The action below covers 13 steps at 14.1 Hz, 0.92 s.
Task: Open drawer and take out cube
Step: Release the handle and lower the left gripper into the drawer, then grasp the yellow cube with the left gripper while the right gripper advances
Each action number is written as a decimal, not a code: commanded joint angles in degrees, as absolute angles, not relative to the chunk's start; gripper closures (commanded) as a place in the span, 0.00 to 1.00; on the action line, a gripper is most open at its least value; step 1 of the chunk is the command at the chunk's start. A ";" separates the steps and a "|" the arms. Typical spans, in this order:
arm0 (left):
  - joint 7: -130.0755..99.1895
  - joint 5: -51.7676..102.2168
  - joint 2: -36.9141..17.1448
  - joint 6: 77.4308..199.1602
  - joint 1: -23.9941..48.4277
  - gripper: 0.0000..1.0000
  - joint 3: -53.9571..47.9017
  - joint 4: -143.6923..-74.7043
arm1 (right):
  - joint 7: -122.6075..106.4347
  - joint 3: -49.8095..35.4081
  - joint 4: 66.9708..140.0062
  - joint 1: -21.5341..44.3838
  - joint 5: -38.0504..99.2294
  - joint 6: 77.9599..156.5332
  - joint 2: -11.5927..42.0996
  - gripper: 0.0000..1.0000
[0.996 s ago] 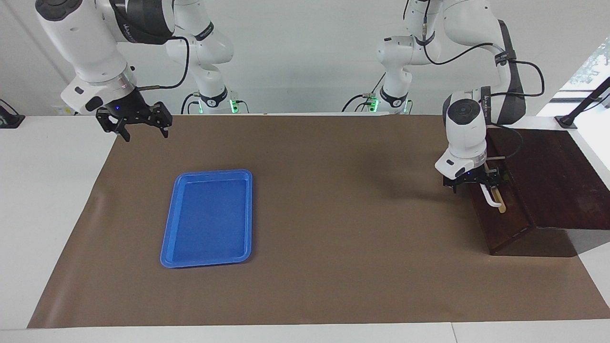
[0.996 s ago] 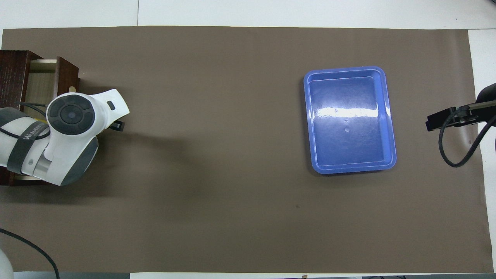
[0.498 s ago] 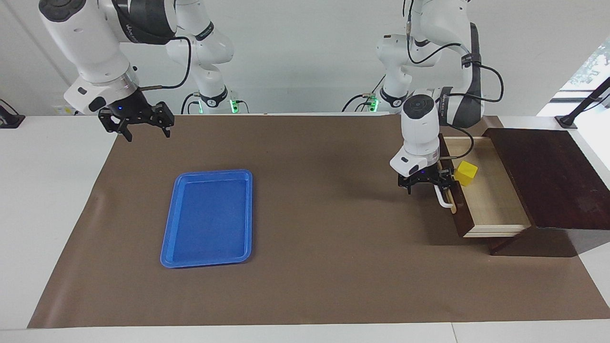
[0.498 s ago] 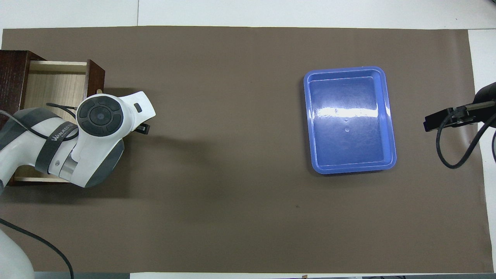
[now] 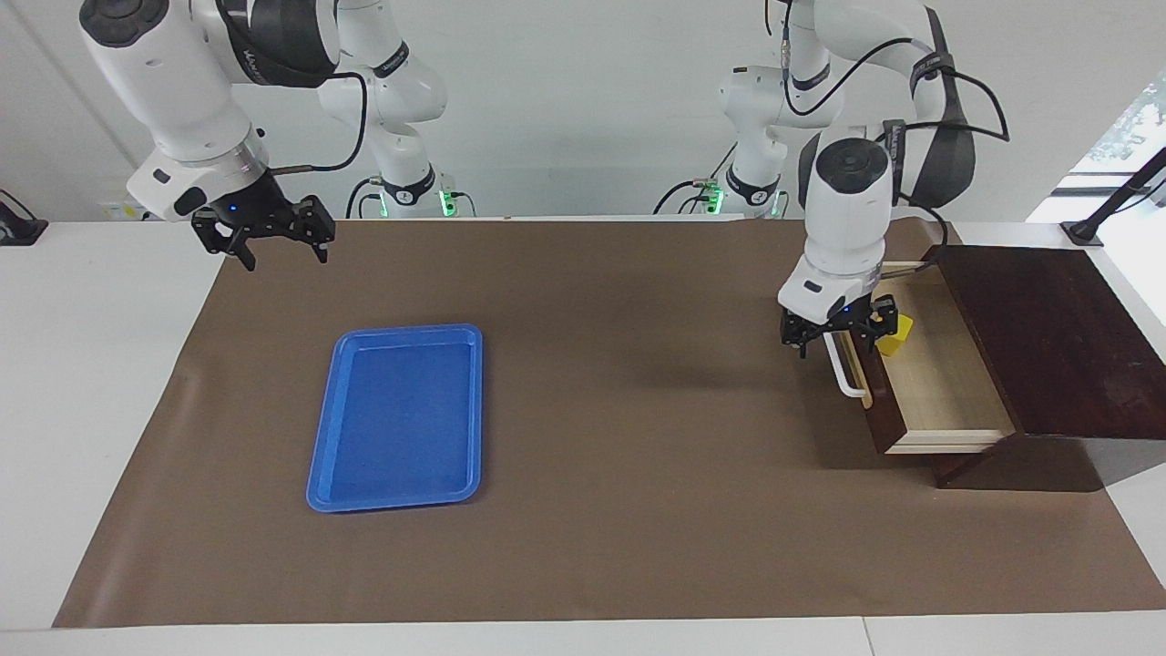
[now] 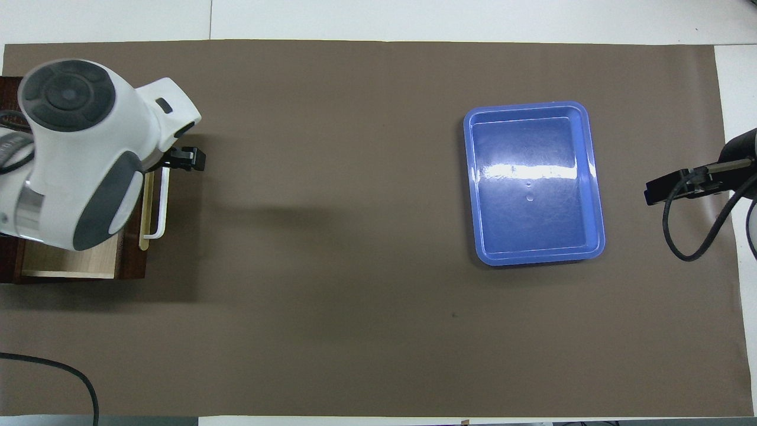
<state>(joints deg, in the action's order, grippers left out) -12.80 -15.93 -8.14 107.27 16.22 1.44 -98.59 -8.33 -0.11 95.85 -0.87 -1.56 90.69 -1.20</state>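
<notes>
The drawer [image 5: 943,387] of the dark wooden box [image 5: 1038,328] stands pulled open, showing its pale wood inside. Its white bar handle [image 5: 845,374] is free. The yellow cube [image 5: 897,335] lies in the drawer, in the part nearer to the robots, partly hidden by my left gripper [image 5: 838,344]. That gripper is open and empty, raised over the drawer front just above the handle. In the overhead view the left arm covers the cube and most of the drawer [image 6: 71,263]; the handle [image 6: 161,207] shows. My right gripper [image 5: 278,253] waits open and empty over the mat's edge.
A flat blue tray [image 5: 321,446] lies empty on the brown mat toward the right arm's end; it also shows in the overhead view [image 6: 596,177]. The brown mat [image 5: 619,410] covers most of the white table.
The left gripper pulled the drawer open by its handle, uncovering the cube, then let go and rose over the drawer front. The right arm barely moved.
</notes>
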 commanded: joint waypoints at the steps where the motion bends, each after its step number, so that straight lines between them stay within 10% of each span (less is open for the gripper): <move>1: -13.79 -7.68 -6.96 103.01 7.76 0.00 1.93 -94.83 | -8.34 -0.26 98.53 -0.97 -1.93 92.55 -3.16 0.00; 13: -52.11 -6.50 -0.88 117.06 0.44 0.00 1.76 -114.25 | -8.17 -0.26 98.61 -0.97 -0.88 92.29 -3.25 0.00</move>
<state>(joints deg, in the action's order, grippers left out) -49.86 -7.18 -3.31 114.76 0.34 1.54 -110.48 -8.33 -0.12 96.70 -0.88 -1.40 91.14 -1.66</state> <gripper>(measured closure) 0.000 0.000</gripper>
